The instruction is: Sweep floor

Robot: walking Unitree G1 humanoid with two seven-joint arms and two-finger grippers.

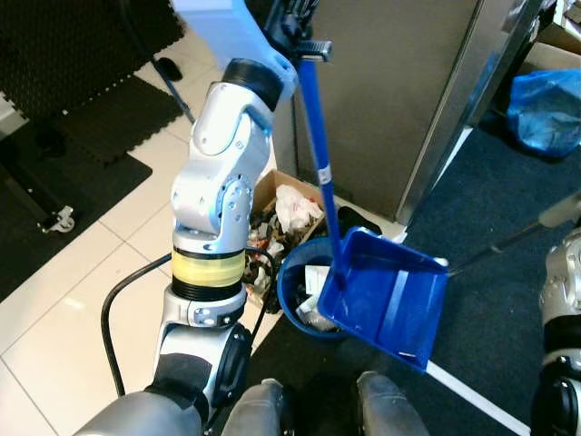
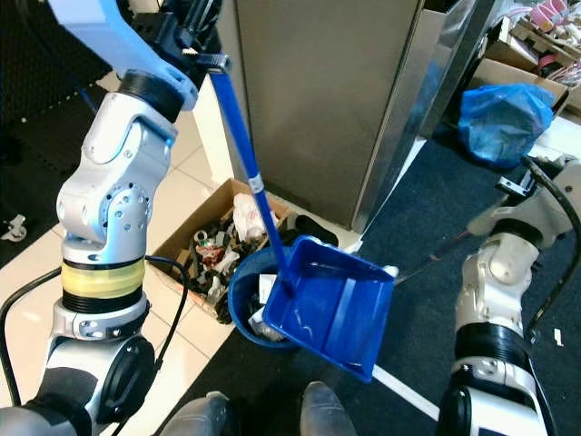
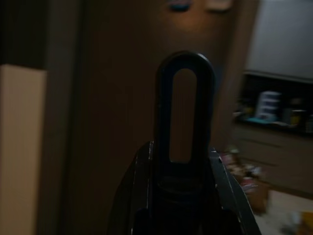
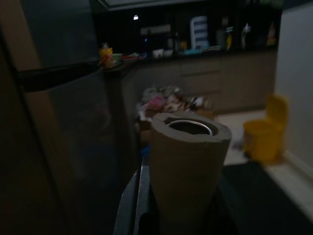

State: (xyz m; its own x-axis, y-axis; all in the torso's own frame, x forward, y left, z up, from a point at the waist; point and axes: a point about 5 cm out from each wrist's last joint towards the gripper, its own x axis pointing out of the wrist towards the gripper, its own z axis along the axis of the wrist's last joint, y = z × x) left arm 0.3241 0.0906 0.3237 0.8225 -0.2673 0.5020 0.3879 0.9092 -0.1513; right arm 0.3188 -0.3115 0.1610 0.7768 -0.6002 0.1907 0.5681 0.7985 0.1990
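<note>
The blue dustpan (image 1: 386, 304) tilts over the blue bin (image 1: 304, 300), its handle pinched by the left end effector (image 1: 295, 32). This looks like the emptying step; next, tip further. Right end effector (image 4: 188, 161) grips a pole end.

A blue long-handled dustpan (image 1: 386, 295) hangs tilted, its pan over the blue bin (image 1: 300, 300) of rubbish.

Left arm raised high, elbow bent, left gripper (image 1: 295, 32) clamped up top; right arm hangs low at the side, forearm angled outward.
</note>
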